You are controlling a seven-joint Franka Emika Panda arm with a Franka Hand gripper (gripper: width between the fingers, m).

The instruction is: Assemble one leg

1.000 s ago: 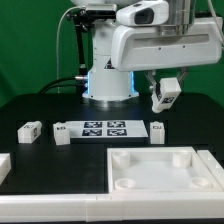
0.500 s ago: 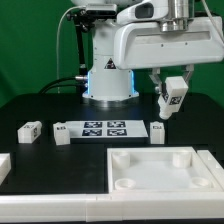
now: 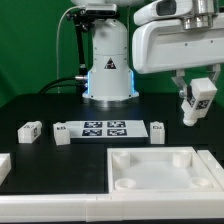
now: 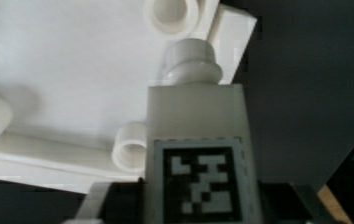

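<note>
We found the gripper point(image 3: 197, 93) clamped on the leg point(image 3: 192, 110), which it held tilted in the air above the white panel point(image 3: 150, 183), near the panel's far corner on the exterior view's right. In the wrist view the leg's peg end pointed down toward the panel.

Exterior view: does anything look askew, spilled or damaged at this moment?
Nothing stands out. The leg sits slightly tilted in the jaws, in the air above the white panel, which is normal for a gripped part. The small loose blocks and the marker board lie on the table with no visible damage.
</note>
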